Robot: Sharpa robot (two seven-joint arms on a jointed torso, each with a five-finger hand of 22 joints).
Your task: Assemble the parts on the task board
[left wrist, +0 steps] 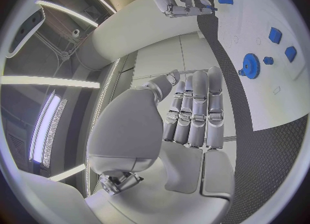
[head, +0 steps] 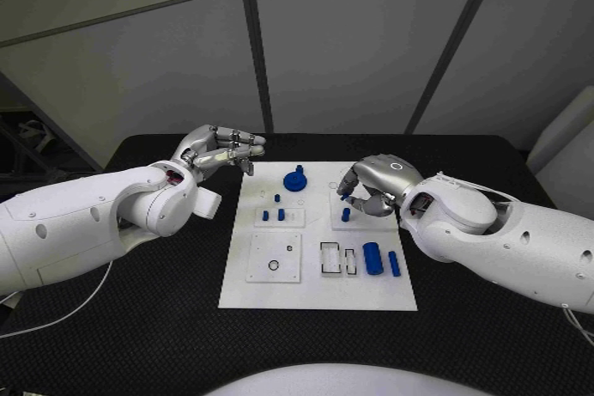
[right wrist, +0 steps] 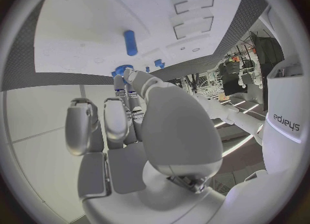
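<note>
Going left to right: the left silver hand (head: pixel 223 149) hovers off the white task board's (head: pixel 319 295) far-left corner, fingers loosely curled, holding nothing. The right silver hand (head: pixel 369 183) seems to pinch a small blue peg (head: pixel 345 214) upright over the board; I'd lower it slowly, staying vertical.

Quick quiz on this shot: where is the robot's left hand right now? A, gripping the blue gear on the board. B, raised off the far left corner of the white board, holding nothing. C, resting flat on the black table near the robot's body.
B: the left hand hangs beside the far left corner of the task board with nothing in it.
</note>
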